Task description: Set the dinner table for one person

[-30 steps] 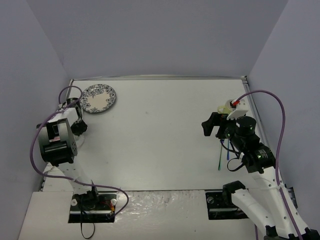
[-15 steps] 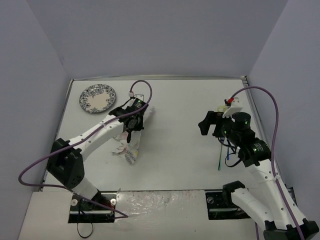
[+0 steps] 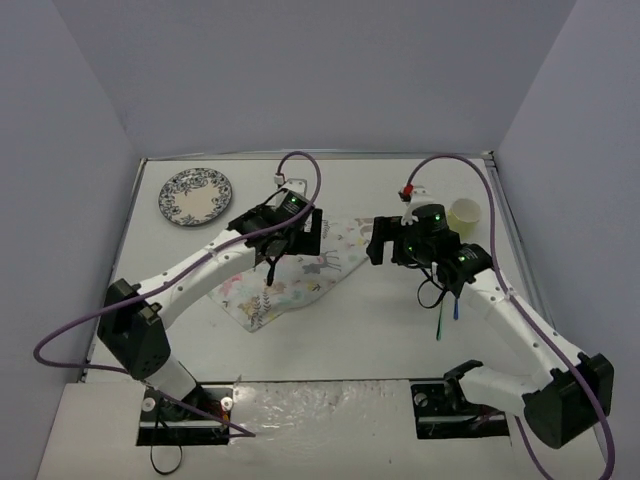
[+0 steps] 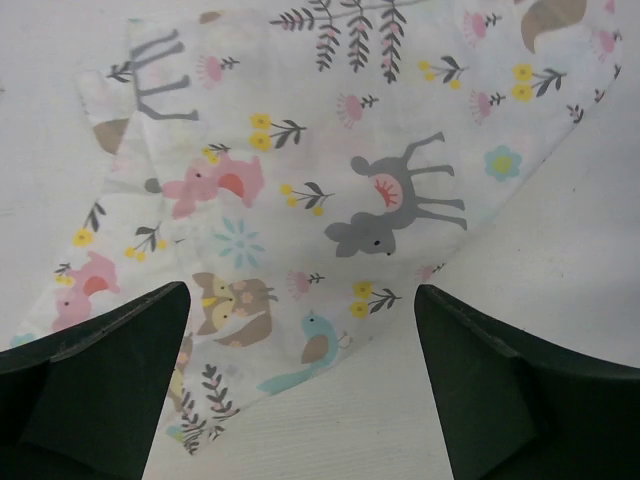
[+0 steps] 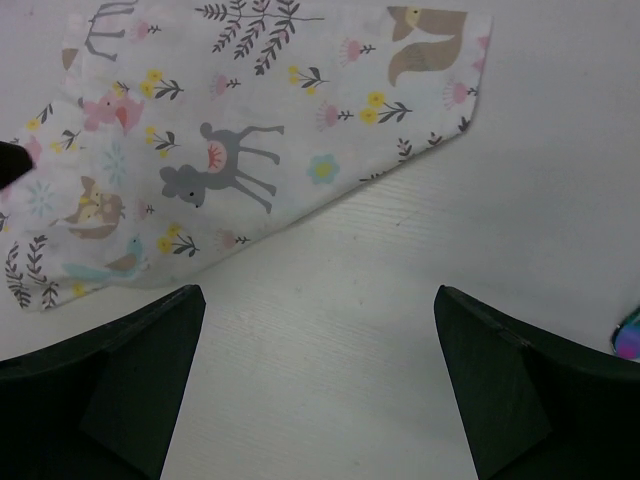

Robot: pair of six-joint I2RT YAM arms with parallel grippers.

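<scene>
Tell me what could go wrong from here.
1. The placemat lies skewed with one end folded over; dishes set on it may wobble.
2. The left tool and right tool both hang open close together at that cloth, so they might collide.
3. The right arm's swing could tip the cup.

Robot test cell in a lab, not a home. Plain lavender-grey walls (image 3: 310,70) box in a bare white dinner table (image 3: 330,340) on three sides. At the near edge the left arm (image 3: 190,275) and right arm (image 3: 520,325) rise from black base plates (image 3: 185,415), with a purple cable (image 3: 450,157) looping free. Staged household props: patterned plate (image 3: 196,196), animal-print placemat (image 3: 300,275), pale yellow cup (image 3: 463,213).
</scene>
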